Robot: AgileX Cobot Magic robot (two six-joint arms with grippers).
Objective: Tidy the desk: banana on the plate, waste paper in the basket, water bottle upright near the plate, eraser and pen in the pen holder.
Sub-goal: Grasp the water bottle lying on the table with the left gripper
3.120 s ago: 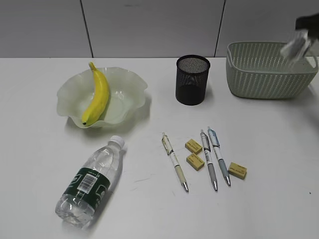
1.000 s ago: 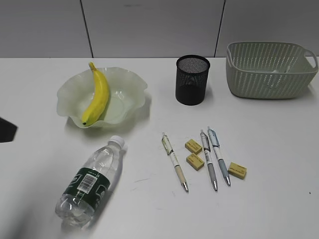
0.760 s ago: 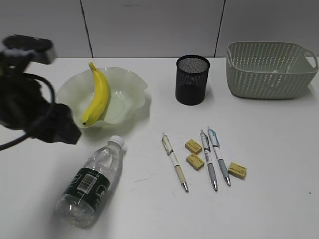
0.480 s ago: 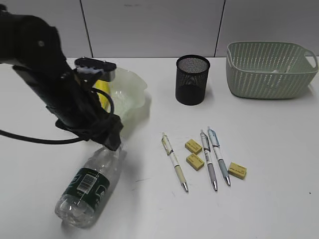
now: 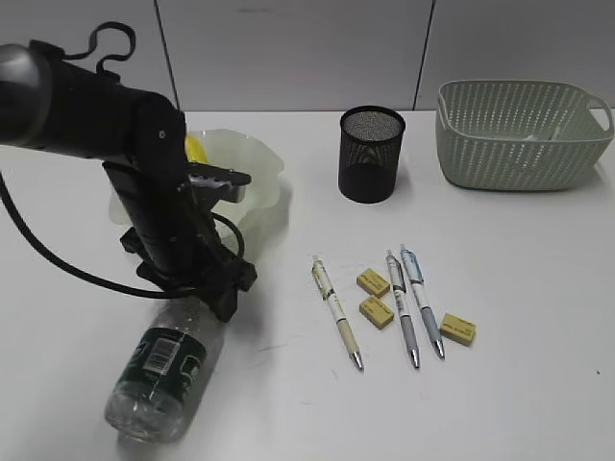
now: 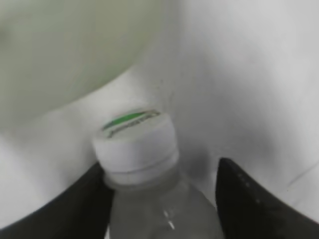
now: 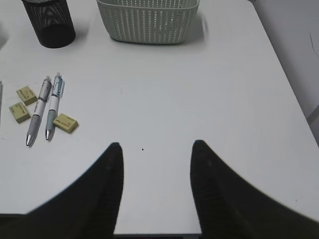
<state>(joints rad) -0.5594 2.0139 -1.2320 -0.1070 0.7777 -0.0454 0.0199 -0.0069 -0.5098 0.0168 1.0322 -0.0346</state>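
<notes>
Beside ruffled plate (image 5: 259,158), water bottle (image 5: 163,370) lies flat on desk (image 5: 519,250), cap toward plate. Left gripper (image 6: 162,199) straddles neck, jaws spread, not yet clamped. Clear, thin-walled, likely slippery, crushable; rigid neck below cap looks safest hold. Right gripper (image 7: 155,172) parted, empty.

You see a pale grey panelled wall (image 5: 288,53) behind, split by thin dark vertical seams (image 5: 165,53). Soft, even light. Grey floor (image 7: 304,55) shows at right.
</notes>
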